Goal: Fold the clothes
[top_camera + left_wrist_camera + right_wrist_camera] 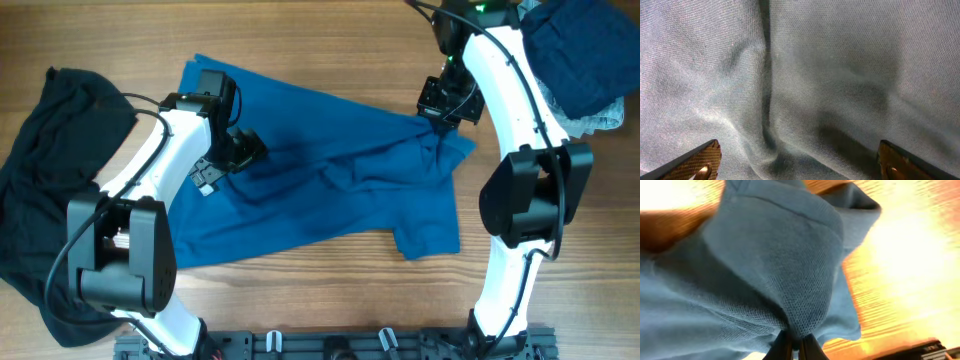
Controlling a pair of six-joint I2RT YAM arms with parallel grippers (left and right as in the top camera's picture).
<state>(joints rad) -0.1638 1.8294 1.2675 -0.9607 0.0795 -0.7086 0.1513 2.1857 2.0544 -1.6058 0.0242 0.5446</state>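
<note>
**A:** Starting where the table meets its left edge, what is item one?

**B:** Item one: black garment (45, 200). Crumpled, lying on the wooden table (330, 40) at the far left, partly beneath the left arm (150, 160).

**A:** Item two?

**B:** Left gripper (238, 150). It hangs over the left part of the teal-blue shirt (330, 190). Jaws spread as wide as they go. In the wrist view one finger (697, 160) shows at each lower corner, with only creased cloth between them. It holds nothing. Whether the tips touch the cloth cannot be told.

**A:** Item three, the shirt itself?

**B:** One, lying across the middle of the table. It is wrinkled, and a sleeve sticks out at the lower right. A ridge of folds runs toward its upper right edge.

**A:** Item four?

**B:** Right gripper (440, 112), at that upper right edge. Jaws pinched fully together on a bunched fold of the shirt. The wrist view shows the cloth gathered down into the closed fingertips (785, 349), with bright bare wood beside it.

**A:** Last entry?

**B:** Navy and pale-denim heap (575, 55), in the top right corner, behind the right arm (510, 90) and apart from the shirt.
</note>
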